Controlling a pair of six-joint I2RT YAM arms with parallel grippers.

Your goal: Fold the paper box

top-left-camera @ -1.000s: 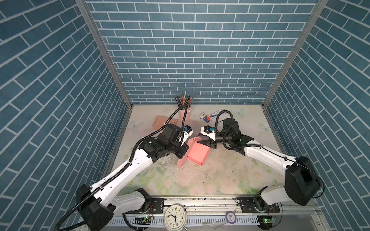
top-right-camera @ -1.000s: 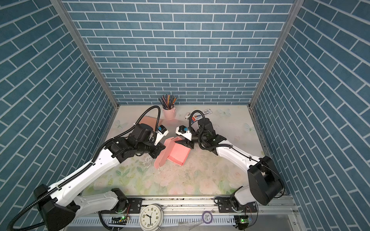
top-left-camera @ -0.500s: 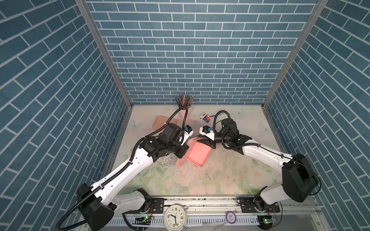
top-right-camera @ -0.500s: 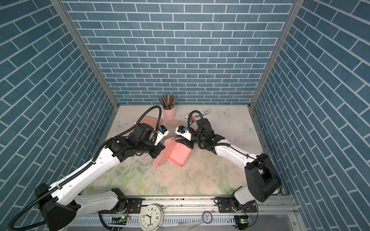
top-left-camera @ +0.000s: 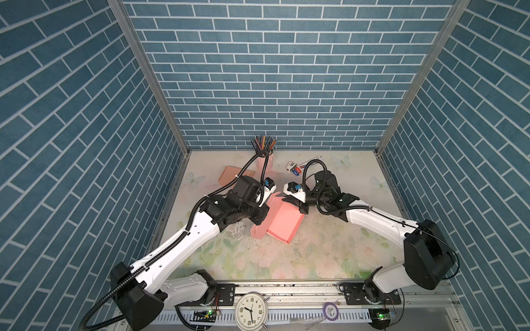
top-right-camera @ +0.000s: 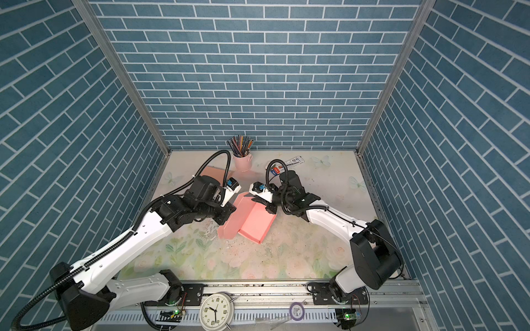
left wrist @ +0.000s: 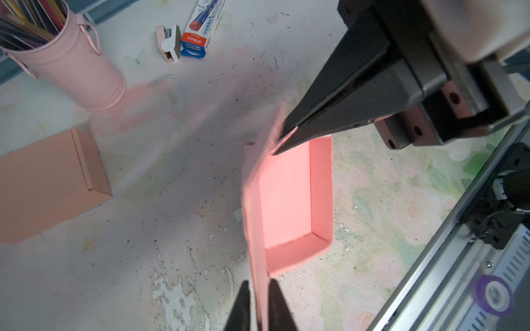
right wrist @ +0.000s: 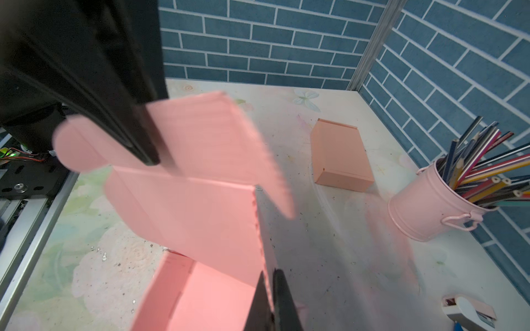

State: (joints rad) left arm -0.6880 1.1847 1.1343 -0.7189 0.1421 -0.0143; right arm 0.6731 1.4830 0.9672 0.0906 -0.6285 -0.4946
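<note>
The paper box [top-left-camera: 282, 226] is held up above the floral bench [top-left-camera: 329, 243] in front of the pink pencil cup [top-left-camera: 265, 164], on the cup's side toward the camera. Its tray is open and hangs from the lid, off the bench. Its long lid panel stands raised along the tray edge that faces the left arm, as both top views show [top-right-camera: 255, 223].

The right claw [right wrist: 271, 275] is closed on the paper box, pinching the edge of the raised lid at the end closer to the cup. In the left wrist view its dark fingers [left wrist: 321, 114] meet on that pink edge.

The left claw [left wrist: 259, 286] straddles the same lid at the end farther from the cup. Its jaws are slightly parted, one finger on each face of the panel, and they do not look clamped. In the right wrist view the lid's rounded tab [right wrist: 77, 149] shows beside the left claw.

A closed tan box [top-left-camera: 233, 174] lies flat just beside the cup, on the left arm's side. A small stapler [left wrist: 169, 43] and a red-and-blue carton [left wrist: 198, 37] lie together on the cup's other side. Coloured pencils [right wrist: 481, 169] fan out of the cup.
</note>
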